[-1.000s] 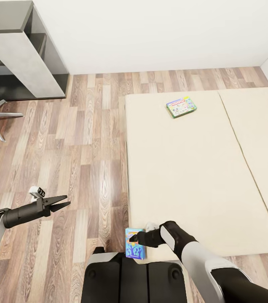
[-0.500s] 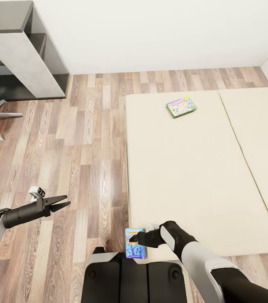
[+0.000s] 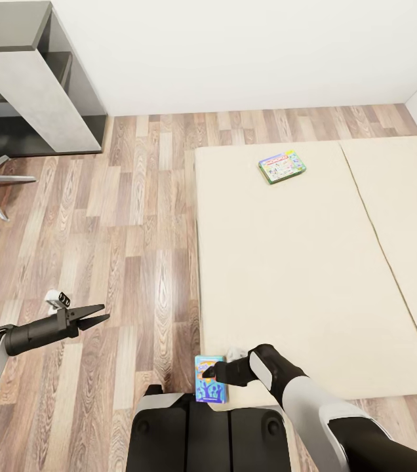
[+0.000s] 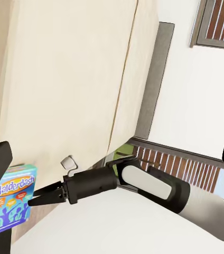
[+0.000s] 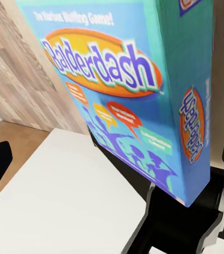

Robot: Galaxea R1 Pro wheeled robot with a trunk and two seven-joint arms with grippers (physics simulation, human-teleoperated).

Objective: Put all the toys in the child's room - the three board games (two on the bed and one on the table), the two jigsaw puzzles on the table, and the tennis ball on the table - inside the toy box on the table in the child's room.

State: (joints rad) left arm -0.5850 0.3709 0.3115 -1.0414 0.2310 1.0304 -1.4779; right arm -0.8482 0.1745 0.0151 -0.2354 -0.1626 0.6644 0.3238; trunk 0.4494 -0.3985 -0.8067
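— Right gripper (image 3: 203, 373): open at blue board game (image 3: 210, 387), bed (image 3: 300, 262) edge, 6 o'clock.
— Left gripper (image 3: 100, 319): parted, empty, 8 o'clock. Progress?
— Early. Green-bordered game (image 3: 282, 166) untouched, 1 o'clock.
— Wrist extras?
— "Balderdash" title (image 5: 104, 58) legible; shutters (image 4: 217, 24) visible.

Wood-plank floor (image 3: 136, 216), matt cream bed (image 3: 300, 262), glossy blue game box (image 5: 138, 90)

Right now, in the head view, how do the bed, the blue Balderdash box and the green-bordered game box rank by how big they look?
1. The bed, by far the largest.
2 and 3. The green-bordered game box and the blue Balderdash box look about alike. The right gripper covers part of the Balderdash box, and it sits nearer the camera, so I won't rank them.
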